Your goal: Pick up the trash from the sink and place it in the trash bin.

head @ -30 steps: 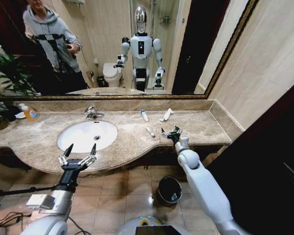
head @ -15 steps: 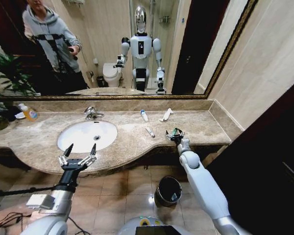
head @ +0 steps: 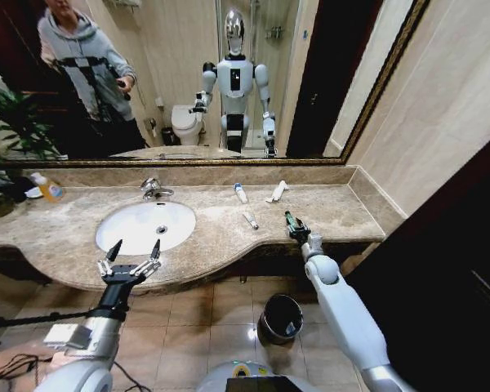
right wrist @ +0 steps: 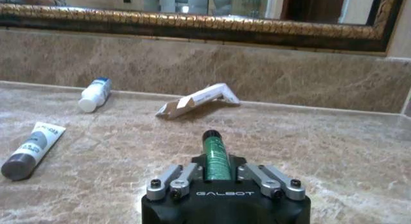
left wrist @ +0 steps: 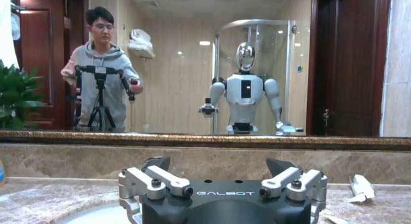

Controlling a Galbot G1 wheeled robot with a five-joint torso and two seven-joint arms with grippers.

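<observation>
The right gripper (head: 293, 224) is over the front part of the brown marble countertop (head: 327, 204), at about 3 o'clock from the sink (head: 144, 225). Its jaws are closed narrow on a dark green tube (right wrist: 216, 159), which sticks out between the fingers with its black cap pointing toward the mirror (head: 188, 73). In the head view the green tube (head: 291, 220) shows as a small dark shape at the end of the arm.

Three more pieces of trash lie on the countertop, none of them in the basin. A grey and white tube (right wrist: 31, 149) lies at about 10 o'clock from the right gripper, near it; in the head view this tube (head: 250, 220) is between the sink and the gripper. A small white tube with blue cap (right wrist: 96, 94) lies farther back near the wall, and a white folded sachet (right wrist: 198, 99) lies just beside the back wall, at 12 o'clock from the gripper.

The left gripper (head: 129, 264) hangs in front of the counter edge, at 6 o'clock from the sink, with its jaws wide apart and holding nothing. The left wrist view shows both fingers (left wrist: 154, 178) spread.

The trash bin (head: 282, 317), black and round, stands on the tiled floor below the counter, at about 6 o'clock from the right gripper.

A bottle with orange label (head: 47, 188) stands on the far left of the countertop.
</observation>
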